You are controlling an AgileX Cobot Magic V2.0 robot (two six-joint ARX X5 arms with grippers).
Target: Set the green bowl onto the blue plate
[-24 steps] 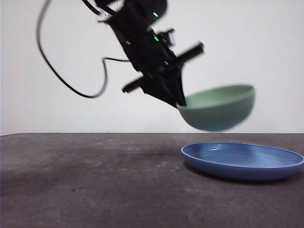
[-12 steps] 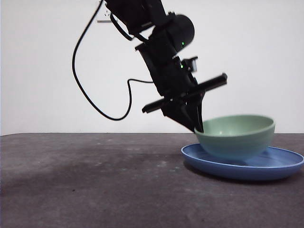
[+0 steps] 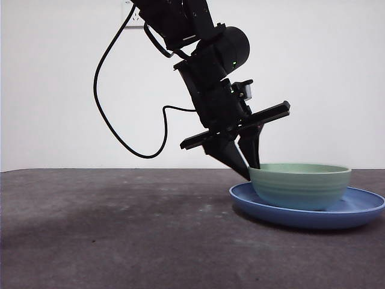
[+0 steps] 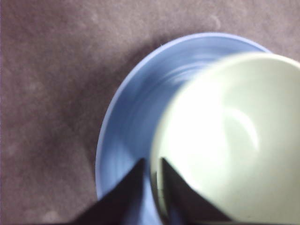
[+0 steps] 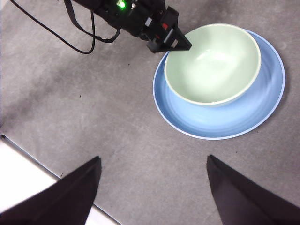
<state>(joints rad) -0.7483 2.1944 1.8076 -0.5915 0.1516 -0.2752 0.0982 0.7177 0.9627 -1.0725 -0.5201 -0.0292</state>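
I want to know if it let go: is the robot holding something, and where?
The left gripper straddles the pale green glossy bowl's rim; whether it grips cannot be told. The right gripper holds nothing.

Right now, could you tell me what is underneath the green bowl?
The green bowl sits upright on the blue plate, whose centre it hides. The left gripper straddles the bowl's rim.
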